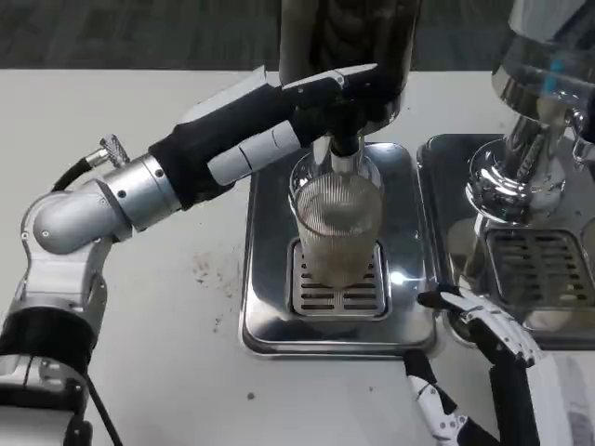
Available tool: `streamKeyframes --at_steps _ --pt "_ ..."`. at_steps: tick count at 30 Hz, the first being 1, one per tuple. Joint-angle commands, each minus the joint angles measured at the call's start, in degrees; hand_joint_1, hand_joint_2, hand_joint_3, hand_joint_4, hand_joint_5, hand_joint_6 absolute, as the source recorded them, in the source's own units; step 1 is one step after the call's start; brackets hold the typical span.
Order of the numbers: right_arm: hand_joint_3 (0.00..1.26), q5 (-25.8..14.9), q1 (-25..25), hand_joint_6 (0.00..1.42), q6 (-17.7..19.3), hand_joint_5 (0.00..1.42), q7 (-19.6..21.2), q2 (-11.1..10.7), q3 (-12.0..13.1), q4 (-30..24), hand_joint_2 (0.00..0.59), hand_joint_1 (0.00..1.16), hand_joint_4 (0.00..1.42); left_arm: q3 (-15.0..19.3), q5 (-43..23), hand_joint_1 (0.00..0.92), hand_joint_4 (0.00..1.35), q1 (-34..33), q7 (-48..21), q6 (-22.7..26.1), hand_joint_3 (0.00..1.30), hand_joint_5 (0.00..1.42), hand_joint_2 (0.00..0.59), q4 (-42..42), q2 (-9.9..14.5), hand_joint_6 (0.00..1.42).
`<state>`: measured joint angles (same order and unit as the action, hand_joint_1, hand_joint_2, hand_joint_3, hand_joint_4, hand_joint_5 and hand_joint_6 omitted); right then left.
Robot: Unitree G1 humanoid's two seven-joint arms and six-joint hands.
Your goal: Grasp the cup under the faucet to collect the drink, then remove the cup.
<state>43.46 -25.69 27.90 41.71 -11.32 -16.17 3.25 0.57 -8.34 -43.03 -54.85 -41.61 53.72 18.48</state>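
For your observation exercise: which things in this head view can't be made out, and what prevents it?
- Left hand: whether it presses the faucet; dark fingers merge with the dispenser.
- Cup: drink level; ribbed glass blurs it.
- Right hand: cut off by the bottom edge.
- Second dispenser: cropped by the right edge.

**Surfaces and finishes**

Clear ribbed glass or plastic for the cup (pixel 337 228). Mirror-polished metal on the drip tray (pixel 270 307), slotted grate (pixel 337 295) included. Glossy chrome on the neighbouring machine (pixel 521 177). Matt white table (pixel 167 372), lightly speckled. Brushed silver metal along the left forearm (pixel 121 200), matt black sleeve beyond.
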Motion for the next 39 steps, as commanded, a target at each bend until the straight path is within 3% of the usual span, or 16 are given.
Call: streamKeyframes --at_steps 1,20,39 --pt "0.40 -0.1 -0.5 0.27 0.8 0.26 0.2 -0.1 0.0 0.2 0.382 0.41 0.27 -1.4 3.2 0.000 0.11 -0.7 0.9 -2.6 0.14 0.14 0.102 4.0 0.9 0.00" --pt "0.40 0.1 -1.2 0.27 0.5 0.25 0.2 0.1 0.0 -0.3 0.382 0.40 0.27 -5.6 7.3 0.000 0.07 -2.2 3.3 -10.3 0.14 0.08 0.100 9.3 2.3 0.00" --pt "0.38 -0.4 -1.1 0.25 0.6 0.24 -0.1 0.1 0.3 -0.6 0.382 0.40 0.26 -11.2 15.0 0.000 0.03 -2.6 11.2 -18.1 0.12 0.03 0.079 10.0 5.1 0.00"
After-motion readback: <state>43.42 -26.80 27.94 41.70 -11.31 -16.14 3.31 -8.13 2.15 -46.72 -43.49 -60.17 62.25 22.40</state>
